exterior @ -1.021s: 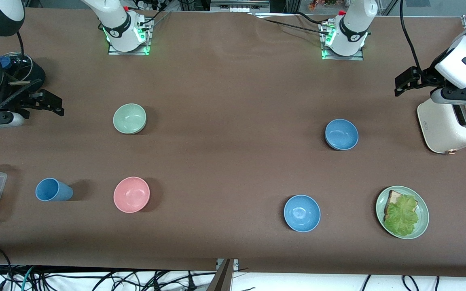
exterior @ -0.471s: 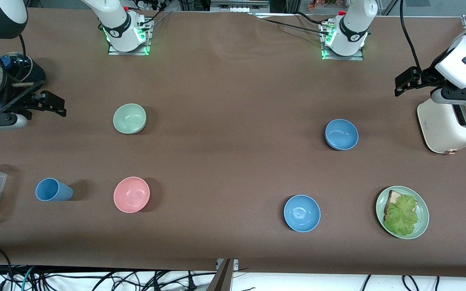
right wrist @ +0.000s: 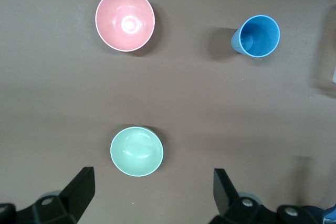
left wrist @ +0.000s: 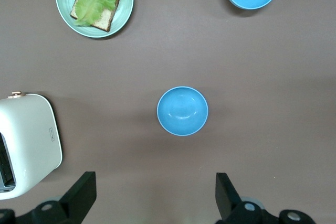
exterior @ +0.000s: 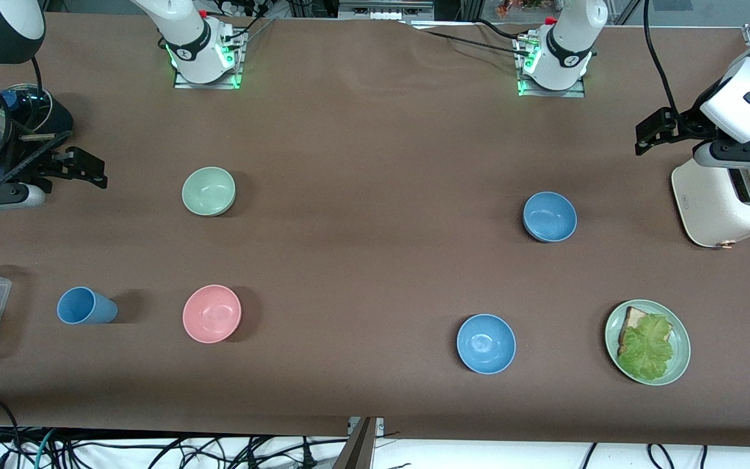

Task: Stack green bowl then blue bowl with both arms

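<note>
Both grippers are up and empty, fingers spread wide. Right gripper [exterior: 85, 170] hangs over the right arm's end of the table, left gripper [exterior: 650, 133] sits up by the toaster [exterior: 726, 205]. Nothing's been grabbed yet, so I'd say we're at the very start. Green bowl [exterior: 209, 191] sits out in the open, with the pink bowl [exterior: 211, 313] nearer the front camera. Blue bowl [exterior: 549, 216] is toward the left arm's end, well apart from the glossier one [exterior: 486, 343]. Next up, I reckon, the right gripper needs to drop onto the green bowl's rim.
</note>
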Available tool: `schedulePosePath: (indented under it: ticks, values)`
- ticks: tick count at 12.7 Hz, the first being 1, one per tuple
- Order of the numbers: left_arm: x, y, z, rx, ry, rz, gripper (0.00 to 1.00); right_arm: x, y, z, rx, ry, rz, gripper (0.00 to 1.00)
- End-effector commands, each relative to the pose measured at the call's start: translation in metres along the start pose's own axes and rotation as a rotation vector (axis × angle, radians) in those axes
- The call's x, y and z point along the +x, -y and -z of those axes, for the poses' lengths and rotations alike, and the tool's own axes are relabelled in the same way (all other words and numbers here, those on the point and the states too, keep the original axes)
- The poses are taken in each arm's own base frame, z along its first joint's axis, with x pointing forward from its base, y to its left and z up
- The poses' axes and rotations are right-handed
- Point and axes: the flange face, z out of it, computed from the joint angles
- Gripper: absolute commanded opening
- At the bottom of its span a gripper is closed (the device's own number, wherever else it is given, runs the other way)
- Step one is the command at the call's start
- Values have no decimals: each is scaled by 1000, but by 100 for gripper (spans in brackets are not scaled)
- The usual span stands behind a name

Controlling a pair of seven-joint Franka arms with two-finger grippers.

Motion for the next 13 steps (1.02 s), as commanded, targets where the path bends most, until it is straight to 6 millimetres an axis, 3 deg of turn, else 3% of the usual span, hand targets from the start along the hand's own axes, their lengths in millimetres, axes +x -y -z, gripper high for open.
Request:
schedulePosePath:
  ticks: [1,13]
  values:
    - [0,-2,5,-23,1,9,100,0,1,5,4,5,9,100]
    - [0,-2,5,-24,3,3,100,4,1,-5,4,22,8,100]
